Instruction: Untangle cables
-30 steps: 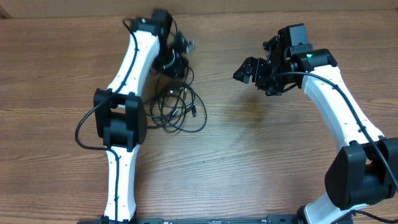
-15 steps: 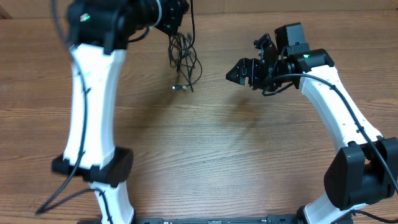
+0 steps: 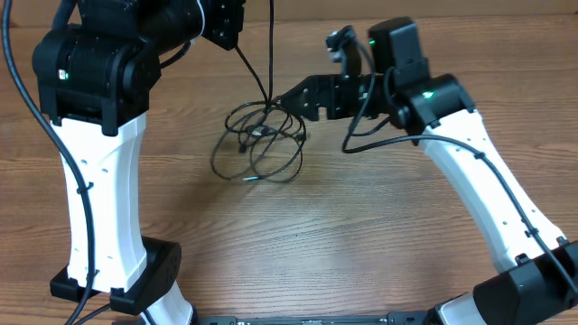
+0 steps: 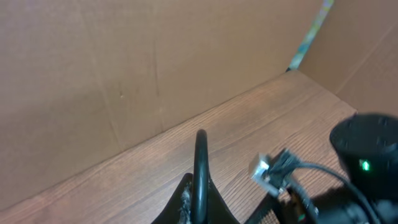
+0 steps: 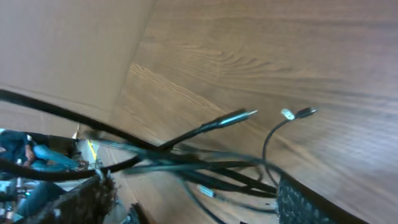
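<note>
A: Step?
B: Pulling the tangle apart. Left gripper [image 4: 199, 200] is clamped on one strand of the thin black cables with silver plug tips [image 3: 256, 134]. The bundle dangles over the wooden table [image 3: 379, 235], mid-width, toward the far edge.
A: Right gripper [image 3: 289, 99]?
B: Jaws wide, strands between them, nothing pinched. Next, probably: close on one loop and draw it toward the right edge.

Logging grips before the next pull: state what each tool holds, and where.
Left tool: shut on one strand of the cables, the rest hanging below. Right tool: open, holding nothing.
</note>
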Controlling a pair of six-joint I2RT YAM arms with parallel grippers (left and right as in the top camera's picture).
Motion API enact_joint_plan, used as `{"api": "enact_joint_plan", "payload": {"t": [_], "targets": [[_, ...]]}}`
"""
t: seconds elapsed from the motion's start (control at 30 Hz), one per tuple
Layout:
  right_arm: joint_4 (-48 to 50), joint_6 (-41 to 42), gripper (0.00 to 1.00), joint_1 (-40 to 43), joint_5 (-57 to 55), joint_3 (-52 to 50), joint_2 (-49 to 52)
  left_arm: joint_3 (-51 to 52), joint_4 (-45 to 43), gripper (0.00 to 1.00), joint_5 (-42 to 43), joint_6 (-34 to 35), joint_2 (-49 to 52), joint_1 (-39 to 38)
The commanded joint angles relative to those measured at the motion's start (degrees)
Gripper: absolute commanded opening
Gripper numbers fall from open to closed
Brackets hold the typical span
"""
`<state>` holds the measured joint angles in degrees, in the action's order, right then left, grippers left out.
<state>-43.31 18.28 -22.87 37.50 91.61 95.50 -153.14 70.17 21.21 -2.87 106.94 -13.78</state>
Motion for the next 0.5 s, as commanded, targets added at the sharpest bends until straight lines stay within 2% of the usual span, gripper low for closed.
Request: {"api": "enact_joint_plan", "payload": {"t": [0.0,0.1,0.3,0.47], "targets": [[0.11,11.17,0.76,-1.73,-6.29,1.07,-0.83,-0.79,-0.59,0.04,-2.36,3.61,-0.55,0.37],[-3.67,23.17,0.74,-2.05,-13.68,1.03,-0.83,-0.79,-0.57,0.04,-4.20,6.12,-0.55,0.37],[-4.74,24.17,0.77,-2.60,-14.69,1.03,-0.79,-0.79,-0.37,0.04,-9.84,13.40,-0.55,0.35],[-3.32,26.16,0.80,-4.63,-15.87,1.03,0.61,-0.79,0.09,0.04,-10.93,21.59,-0.57,0.37]]}}
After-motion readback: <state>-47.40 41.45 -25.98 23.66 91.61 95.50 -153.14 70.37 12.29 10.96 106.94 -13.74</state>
